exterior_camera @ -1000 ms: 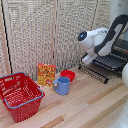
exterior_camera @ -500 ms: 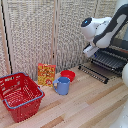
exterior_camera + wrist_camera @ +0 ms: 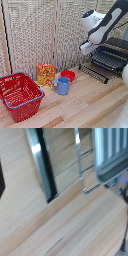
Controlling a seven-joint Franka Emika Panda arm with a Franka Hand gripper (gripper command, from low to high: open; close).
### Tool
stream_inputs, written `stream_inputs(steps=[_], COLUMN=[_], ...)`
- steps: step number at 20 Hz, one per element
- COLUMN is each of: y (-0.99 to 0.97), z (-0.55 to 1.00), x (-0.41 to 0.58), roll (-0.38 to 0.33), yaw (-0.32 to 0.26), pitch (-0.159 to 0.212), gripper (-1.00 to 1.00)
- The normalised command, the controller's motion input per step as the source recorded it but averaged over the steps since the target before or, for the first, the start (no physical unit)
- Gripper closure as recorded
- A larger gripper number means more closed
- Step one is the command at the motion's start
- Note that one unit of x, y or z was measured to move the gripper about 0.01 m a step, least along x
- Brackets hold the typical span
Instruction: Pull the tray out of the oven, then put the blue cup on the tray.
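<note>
- A ribbed metal pan makes up the tray [image 3: 109,59], which juts forward out of the oven [image 3: 116,50] at the exterior view's right; its front edge hangs above the lowered door flap [image 3: 93,72].
- In the wrist view, the tray's grey ribbed corner [image 3: 111,153] shows blurred, with thin wire bars [image 3: 80,163] beside it over bare wood.
- The blue cup [image 3: 62,85] stands upright on the surface [image 3: 85,105], well apart from the oven and toward the exterior view's left, its handle turned to that side.
- A low red bowl [image 3: 68,75] sits just behind the cup, very close to it; whether they touch cannot be told.
- A yellow-and-red box [image 3: 46,74] stands upright next to the bowl, against the slatted screen [image 3: 40,35].
- A red basket [image 3: 19,95] sits near the surface's front edge at the far exterior-view left, apart from the cup.
- Between cup and flap lies a broad open stretch of light wood.
- The arm [image 3: 102,25] hangs above the tray's near corner; the tool itself is not seen clearly in either view, so its opening cannot be told.
</note>
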Motion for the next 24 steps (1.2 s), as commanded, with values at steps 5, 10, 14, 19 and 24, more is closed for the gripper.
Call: stream_inputs(steps=[5,10,14,19,24], y=[0.34,0.37,0.40,0.56,0.60], z=[0.15,0.18,0.26,0.31,0.03], x=[0.000,0.001,0.061,0.091,0.110], roll=[0.319,0.314,0.275,0.193,0.096], yaw=[-0.111,-0.129,-0.154,-0.123,-0.138], pitch=[0.067,0.024,-0.006,-0.067,-0.069], gripper=[-1.00,-1.00,-1.00,-1.00,-1.00])
